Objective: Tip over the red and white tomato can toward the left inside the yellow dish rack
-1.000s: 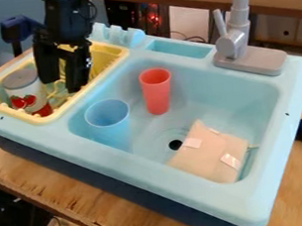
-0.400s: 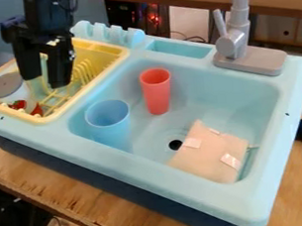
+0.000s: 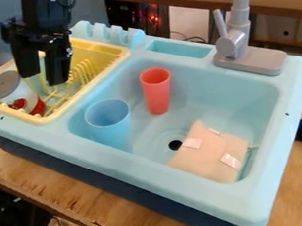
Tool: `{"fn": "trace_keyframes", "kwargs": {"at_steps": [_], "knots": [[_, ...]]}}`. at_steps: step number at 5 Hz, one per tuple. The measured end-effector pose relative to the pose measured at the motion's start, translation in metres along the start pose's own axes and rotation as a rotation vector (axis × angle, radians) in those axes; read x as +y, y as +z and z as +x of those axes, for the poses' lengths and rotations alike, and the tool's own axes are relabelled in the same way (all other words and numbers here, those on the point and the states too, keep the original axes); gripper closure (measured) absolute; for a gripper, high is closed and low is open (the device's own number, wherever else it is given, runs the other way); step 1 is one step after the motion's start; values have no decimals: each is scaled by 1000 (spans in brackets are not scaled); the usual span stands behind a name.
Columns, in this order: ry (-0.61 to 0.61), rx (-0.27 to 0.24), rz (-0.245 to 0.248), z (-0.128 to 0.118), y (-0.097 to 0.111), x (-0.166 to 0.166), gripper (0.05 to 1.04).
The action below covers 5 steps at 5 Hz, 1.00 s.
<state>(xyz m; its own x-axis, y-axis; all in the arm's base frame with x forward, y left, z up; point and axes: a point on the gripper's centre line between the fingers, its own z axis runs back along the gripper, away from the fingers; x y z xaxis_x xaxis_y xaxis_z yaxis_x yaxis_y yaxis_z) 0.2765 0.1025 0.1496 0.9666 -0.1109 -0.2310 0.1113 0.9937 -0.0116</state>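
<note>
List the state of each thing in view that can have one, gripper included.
Gripper: open, above the yellow rack
Yellow rack: holding the can
Can: tilted, grey end up
Red cup: upright, mouth up
Blue cup: mouth up
Tan item: lying in the sink
Drain hole: uncovered

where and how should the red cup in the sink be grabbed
Probably best by its rim, from straight above: the red cup stands upright with its round mouth open upward, so the gripper could put one finger inside and one outside. The blue cup stands apart from it.
</note>
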Motion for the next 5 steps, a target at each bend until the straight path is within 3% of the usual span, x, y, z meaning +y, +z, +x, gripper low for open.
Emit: {"fn": "trace_keyframes", "kwargs": {"at_steps": [1, 3, 5], "knots": [[-8, -49, 20, 7, 16, 4, 83], [-49, -99, 10, 20, 13, 3, 83], [-100, -174, 118, -17, 34, -31, 83]]}}
